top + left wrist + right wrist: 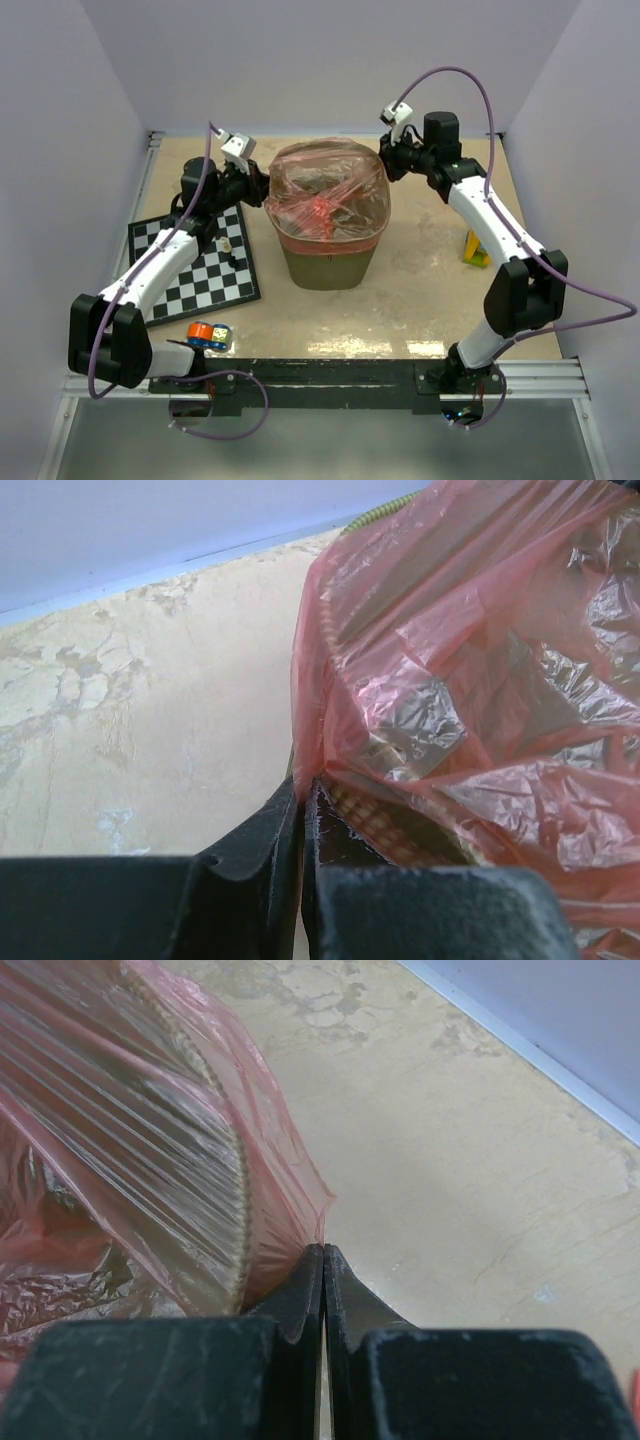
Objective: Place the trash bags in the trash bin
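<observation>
While you look down from the top cam, both your arms reach fwd and bend in toward the trash bin (330, 268). It stands mid-table w/ the trash bag (325, 195) spread over its mouth and folded down round the rim. Your L arm runs up over the chessboard (200, 270), wrist turned right, so the L gripper (262, 192) sits at the bin's far-left corner. Your R arm arcs higher, forearm angled up-left, and the R gripper (387, 165) sits at the far-right corner. Only the top cam shows you a yellow block (475, 250) on the table (430, 300) right of the bin. It also shows a small orange-and-blue object (207, 335) near the L arm's base.

The wrist cams give you fingertip detail the top cam can't.

L wrist: the L gripper (300, 785) has its jaws nearly together, w/ a thin slit between. The trash bag (480, 680) edge comes down to the tips, w/ bin mesh showing under the film. You can't tell if any film is pinched.

R wrist: the R gripper (323, 1252) has its jaws pressed together. A corner of the trash bag (120, 1110) runs into the tips, so it looks clamped on the film. The film is pulled taut in streaks over the rim.
</observation>
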